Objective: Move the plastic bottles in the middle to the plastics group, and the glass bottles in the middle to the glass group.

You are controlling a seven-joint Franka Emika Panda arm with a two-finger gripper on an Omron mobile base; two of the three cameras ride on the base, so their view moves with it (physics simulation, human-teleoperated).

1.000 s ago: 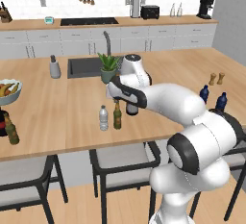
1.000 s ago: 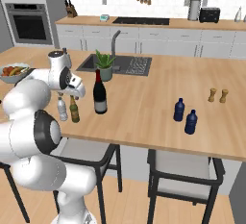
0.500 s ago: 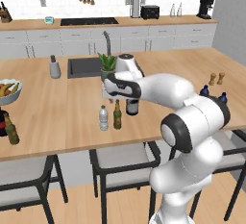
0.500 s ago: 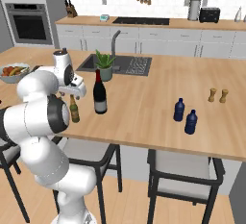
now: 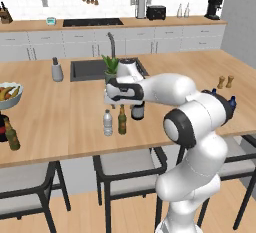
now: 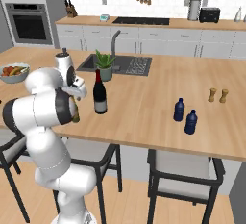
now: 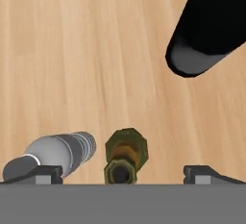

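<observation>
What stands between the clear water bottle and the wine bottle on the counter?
The small brown beer bottle stands between the water bottle and the wine bottle, close beside the water bottle. The left base view and the hand view both show this.

water bottle [image 5: 107, 122] just left of beer bottle [image 5: 122, 120].

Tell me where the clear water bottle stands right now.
In the left base view the clear water bottle stands upright on the wooden island, just left of the small brown beer bottle, below the gripper.
</observation>
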